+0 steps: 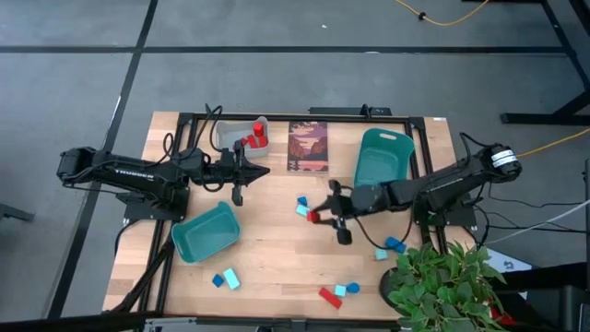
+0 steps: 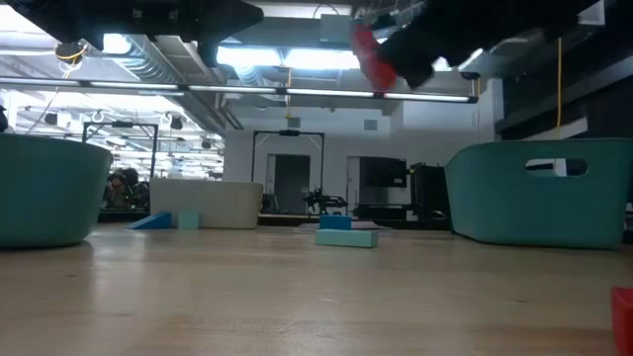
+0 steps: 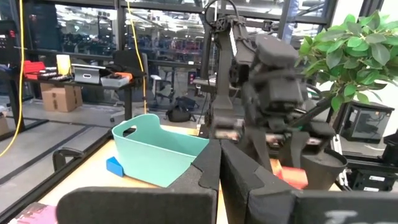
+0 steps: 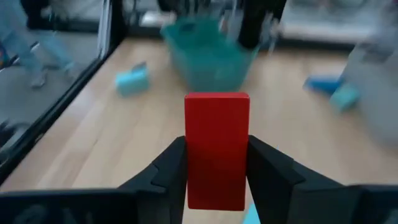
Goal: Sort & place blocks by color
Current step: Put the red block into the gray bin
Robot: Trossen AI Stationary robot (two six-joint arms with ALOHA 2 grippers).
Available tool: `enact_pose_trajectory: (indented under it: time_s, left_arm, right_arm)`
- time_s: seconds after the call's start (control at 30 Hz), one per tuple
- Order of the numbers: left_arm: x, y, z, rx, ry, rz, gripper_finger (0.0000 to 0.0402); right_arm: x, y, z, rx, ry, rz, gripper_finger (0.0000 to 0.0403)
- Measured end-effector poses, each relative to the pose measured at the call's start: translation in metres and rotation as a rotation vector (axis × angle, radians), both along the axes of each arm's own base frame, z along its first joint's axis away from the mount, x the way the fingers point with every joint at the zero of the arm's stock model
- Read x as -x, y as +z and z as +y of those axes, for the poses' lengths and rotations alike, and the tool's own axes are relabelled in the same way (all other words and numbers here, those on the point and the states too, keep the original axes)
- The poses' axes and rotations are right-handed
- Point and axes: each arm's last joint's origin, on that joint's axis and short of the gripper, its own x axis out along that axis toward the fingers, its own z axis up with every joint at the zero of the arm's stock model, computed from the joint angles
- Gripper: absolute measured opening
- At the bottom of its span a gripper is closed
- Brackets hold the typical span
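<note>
Right gripper [image 4: 216,163] pinches a red rectangular plastic block [image 4: 216,146] between both fingers, block standing end-up and lifted clear of the wooden table [image 1: 277,267], near table centre. Grip sits on the block's long sides, which keeps it square for a straight drop; judged: carry phase, block bound for the small grey bin [image 1: 241,130] at the back left, where red pieces [image 1: 255,138] already sit.

Left gripper [image 1: 238,175] hangs just in front of that grey bin, jaws pressed together, empty. It stands near the likely drop path; risk of arm-to-arm contact if the right arm crosses w/o the left clearing.

Remaining blocks: cyan and dark blue pieces [image 1: 300,205] just beside the right gripper, a pair [image 1: 225,278] near the front left, a red-blue-cyan group [image 1: 339,292] at the front edge, more [image 1: 389,247] near the green potted plant [image 1: 442,281].

Teal bin, upright [image 1: 207,232], front left; second teal bin [image 1: 382,157] at the back right. Dark picture card [image 1: 308,146] between grey bin and the second teal bin. Open wood in the centre gives fair room; the plant crowds the front right corner
</note>
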Motion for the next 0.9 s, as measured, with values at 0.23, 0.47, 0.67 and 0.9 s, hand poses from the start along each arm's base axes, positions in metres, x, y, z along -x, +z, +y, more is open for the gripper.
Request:
enact_pose_trajectory:
  time_s: [0.23, 0.47, 0.67, 0.9]
  left_arm:
    - [0.0, -0.001, 0.0, -0.035, 0.005, 0.013, 0.0]
    - [0.0, -0.002, 0.0, -0.075, 0.009, 0.033, 0.0]
    - [0.0, -0.003, 0.0, -0.078, 0.012, 0.035, 0.0]
    - [-0.002, -0.004, 0.0, -0.076, 0.016, 0.044, 0.0]
  right_arm:
    - [-0.011, 0.027, -0.031, 0.037, -0.055, -0.289, 0.0135]
    - [-0.013, 0.04, -0.054, 0.032, -0.084, -0.419, 0.0135]
    - [-0.013, 0.039, -0.059, 0.026, -0.053, -0.418, 0.0135]
    - [-0.013, 0.039, -0.059, 0.023, -0.048, -0.416, 0.0135]
